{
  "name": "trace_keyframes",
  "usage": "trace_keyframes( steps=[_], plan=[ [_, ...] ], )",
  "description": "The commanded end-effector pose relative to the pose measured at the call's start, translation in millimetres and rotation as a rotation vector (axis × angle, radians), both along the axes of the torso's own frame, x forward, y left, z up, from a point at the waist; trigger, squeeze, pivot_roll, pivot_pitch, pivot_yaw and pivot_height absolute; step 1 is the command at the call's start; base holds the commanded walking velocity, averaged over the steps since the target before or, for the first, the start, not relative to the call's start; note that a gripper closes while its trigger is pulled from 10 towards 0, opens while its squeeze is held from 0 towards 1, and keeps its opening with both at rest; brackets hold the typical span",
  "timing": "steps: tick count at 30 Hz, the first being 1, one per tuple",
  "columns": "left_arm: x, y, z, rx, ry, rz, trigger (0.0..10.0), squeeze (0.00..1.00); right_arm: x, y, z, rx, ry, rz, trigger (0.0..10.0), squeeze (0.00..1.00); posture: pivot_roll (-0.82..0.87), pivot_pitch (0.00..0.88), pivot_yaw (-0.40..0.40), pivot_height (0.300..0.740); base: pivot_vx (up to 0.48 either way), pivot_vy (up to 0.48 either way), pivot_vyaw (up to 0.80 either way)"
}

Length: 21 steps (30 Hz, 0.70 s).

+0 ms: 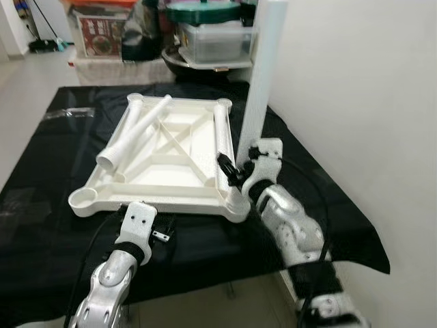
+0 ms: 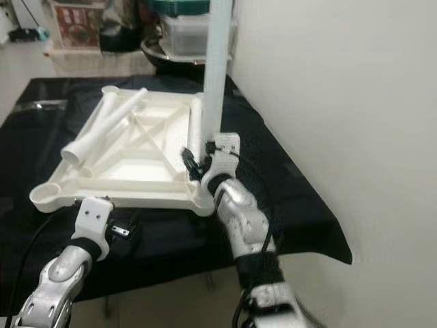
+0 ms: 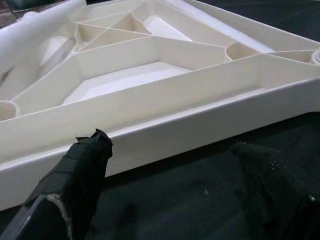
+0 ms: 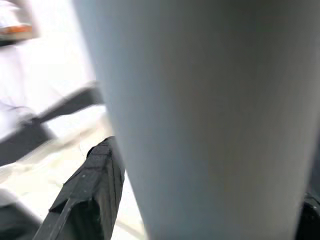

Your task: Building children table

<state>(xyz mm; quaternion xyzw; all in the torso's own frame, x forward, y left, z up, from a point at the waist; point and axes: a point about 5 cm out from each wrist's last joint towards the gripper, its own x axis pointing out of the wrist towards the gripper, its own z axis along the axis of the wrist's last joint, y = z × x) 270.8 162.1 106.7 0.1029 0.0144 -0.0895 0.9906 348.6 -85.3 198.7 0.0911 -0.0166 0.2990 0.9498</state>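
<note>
Your right tool (image 1: 240,166) grips the upright leg (image 1: 261,82) low, so it may tip out of the tabletop (image 1: 177,147) corner socket; left tool (image 3: 165,165) open, idle at the near edge

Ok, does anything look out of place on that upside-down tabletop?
Yes: one loose leg lies slantwise across the ribs of the tabletop, not standing in a corner socket. Another leg stands upright at the near right corner, with the right gripper at its base.
</note>
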Motion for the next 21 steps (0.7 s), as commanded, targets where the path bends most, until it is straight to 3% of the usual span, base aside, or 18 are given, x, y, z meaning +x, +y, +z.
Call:
trace_keyframes(
  steps=[1, 2, 4, 6, 7, 8, 9, 10, 13, 14, 15, 16, 18, 19, 20, 21],
  plan=[
    [0.0, -2.2, -2.6, 0.000, 0.012, -0.007, 10.0, 0.00, -11.7, 17.2, 10.2, -0.001, -0.082, 0.274, 10.0, 0.00, 0.15, 0.000, -0.100, 0.740, 0.000, 0.000, 0.00],
    [0.0, -2.2, -2.6, 0.000, 0.012, -0.007, 10.0, 0.00, -11.7, 17.2, 10.2, -0.001, -0.082, 0.274, 10.0, 0.00, 0.15, 0.000, -0.100, 0.740, 0.000, 0.000, 0.00],
    [0.2, 0.8, -2.2, 0.006, 0.009, 0.004, 10.0, 0.00, -31.7, 29.0, 6.8, -0.036, -0.126, 0.582, 10.0, 0.00, 0.16, 0.000, -0.104, 0.740, 0.000, 0.000, 0.00],
    [0.2, 1.5, -2.1, 0.007, 0.008, 0.008, 10.0, 0.00, -37.7, 33.0, 1.6, -0.057, -0.124, 0.643, 10.0, 0.00, 0.16, 0.000, -0.104, 0.740, 0.000, 0.000, 0.00],
    [-0.3, 1.0, -2.0, 0.006, 0.007, 0.009, 10.0, 0.00, -42.9, 37.3, -4.2, -0.056, -0.112, 0.671, 4.3, 0.00, 0.17, 0.000, -0.105, 0.740, 0.000, 0.000, 0.00],
    [-0.3, 1.0, -2.0, 0.006, 0.007, 0.009, 10.0, 0.00, -42.9, 37.3, -4.2, -0.056, -0.112, 0.671, 4.3, 0.00, 0.17, 0.000, -0.105, 0.740, 0.000, 0.000, 0.00],
    [-0.8, 0.4, -1.9, 0.006, 0.007, 0.009, 10.0, 0.00, -45.5, 39.7, -7.9, -0.049, -0.100, 0.680, 3.6, 0.00, 0.17, 0.000, -0.105, 0.740, 0.000, 0.000, 0.00],
    [-1.6, 0.1, -1.7, 0.005, 0.007, 0.007, 10.0, 0.00, -42.6, 41.9, -14.3, -0.043, -0.073, 0.623, 0.0, 0.00, 0.17, 0.000, -0.104, 0.740, 0.000, 0.000, 0.00],
    [-2.1, 0.0, -1.5, 0.005, 0.007, 0.006, 10.0, 0.00, -40.2, 43.3, -18.9, -0.041, -0.053, 0.580, 0.0, 0.00, 0.17, 0.000, -0.104, 0.740, 0.000, 0.000, 0.00],
    [-3.0, 1.3, -1.9, 0.006, 0.009, 0.007, 10.0, 0.00, -25.7, 40.3, -29.0, -0.053, 0.012, 0.397, 0.0, 0.00, 0.16, 0.000, -0.101, 0.740, 0.000, 0.000, 0.00],
    [-3.0, 1.3, -1.9, 0.006, 0.009, 0.007, 10.0, 0.00, -25.7, 40.3, -29.0, -0.053, 0.012, 0.397, 0.0, 0.00, 0.16, 0.000, -0.101, 0.740, 0.000, 0.000, 0.00],
    [-3.6, 2.2, -2.1, 0.007, 0.011, 0.008, 10.0, 0.00, -16.8, 37.7, -36.4, -0.065, 0.058, 0.271, 0.0, 0.00, 0.16, 0.000, -0.101, 0.740, 0.000, 0.000, 0.00],
    [-3.6, 2.2, -2.1, 0.007, 0.011, 0.008, 10.0, 0.00, -16.8, 37.7, -36.4, -0.065, 0.058, 0.271, 0.0, 0.00, 0.16, 0.000, -0.101, 0.740, 0.000, 0.000, 0.00],
    [-2.8, 2.2, -3.4, 0.008, 0.016, 0.008, 10.0, 0.00, 9.0, -2.0, -58.2, -0.116, 0.241, -0.271, 0.0, 0.00, 0.15, 0.000, -0.094, 0.740, 0.000, 0.000, 0.00],
    [-2.8, 2.2, -3.4, 0.008, 0.016, 0.008, 10.0, 0.00, 9.0, -2.0, -58.2, -0.116, 0.241, -0.271, 0.0, 0.00, 0.15, 0.000, -0.094, 0.740, 0.000, 0.000, 0.00],
    [-2.3, -0.1, -3.5, 0.008, 0.016, 0.002, 10.0, 0.00, 12.3, -26.1, -64.8, -0.134, 0.301, -0.494, 0.0, 0.00, 0.15, 0.000, -0.091, 0.740, 0.000, 0.000, 0.00]
  ],
)
